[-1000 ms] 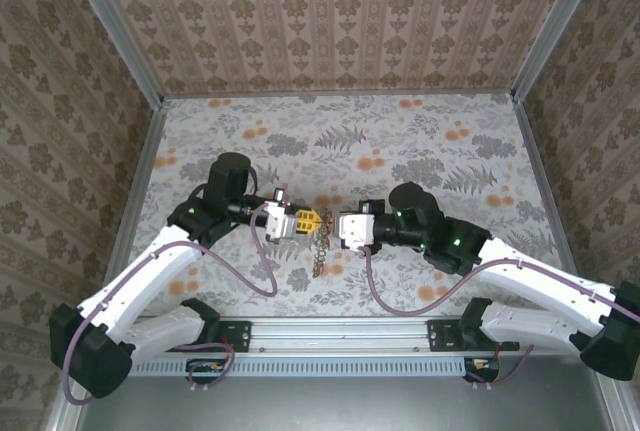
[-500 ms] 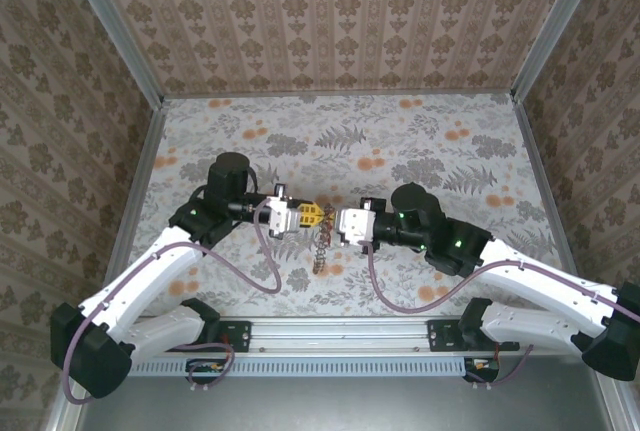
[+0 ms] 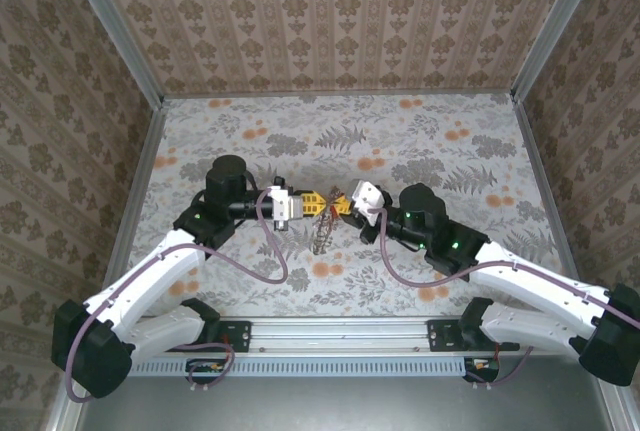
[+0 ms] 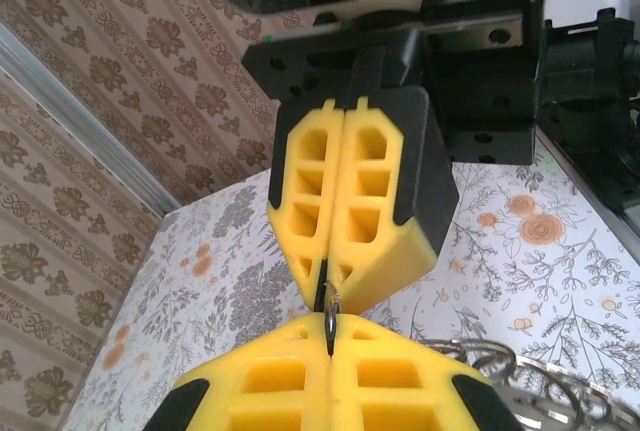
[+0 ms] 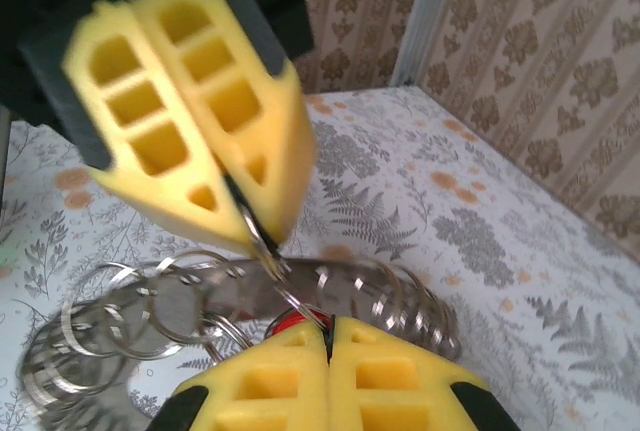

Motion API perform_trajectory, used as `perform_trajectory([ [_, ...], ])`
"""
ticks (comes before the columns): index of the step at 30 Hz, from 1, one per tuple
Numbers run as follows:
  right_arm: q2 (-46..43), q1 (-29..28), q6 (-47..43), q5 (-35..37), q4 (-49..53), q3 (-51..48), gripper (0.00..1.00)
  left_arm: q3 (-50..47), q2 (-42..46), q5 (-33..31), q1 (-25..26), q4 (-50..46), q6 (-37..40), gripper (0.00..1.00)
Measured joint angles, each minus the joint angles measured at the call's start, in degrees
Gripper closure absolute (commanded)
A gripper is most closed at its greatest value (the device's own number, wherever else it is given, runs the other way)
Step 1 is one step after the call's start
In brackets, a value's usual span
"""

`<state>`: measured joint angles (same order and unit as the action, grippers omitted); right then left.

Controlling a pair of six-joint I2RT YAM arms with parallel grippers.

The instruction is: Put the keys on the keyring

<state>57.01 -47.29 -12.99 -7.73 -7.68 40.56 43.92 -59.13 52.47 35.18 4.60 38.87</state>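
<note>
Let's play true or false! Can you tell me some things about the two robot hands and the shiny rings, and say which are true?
1. Both grippers are shut. True: the left gripper and the right gripper both have closed jaws.
2. The keyring lies alone on the table. False: the keyring is pinched by the left gripper, right where the two grippers' tips meet.
3. The fingers are yellow. True.
4. The table is plain white. False: the table has flowers and leaves printed on it.
5. Something red shows among the rings. True: a red key head.
</note>
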Motion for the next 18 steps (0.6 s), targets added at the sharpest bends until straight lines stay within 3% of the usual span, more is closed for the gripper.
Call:
perform_trajectory([
  [18,-1.95,0.98,-1.44,-1.11,0.11,-0.68,1.0,-0.02,-0.15,-2.4,0.0,-0.33,-2.21,1.0],
])
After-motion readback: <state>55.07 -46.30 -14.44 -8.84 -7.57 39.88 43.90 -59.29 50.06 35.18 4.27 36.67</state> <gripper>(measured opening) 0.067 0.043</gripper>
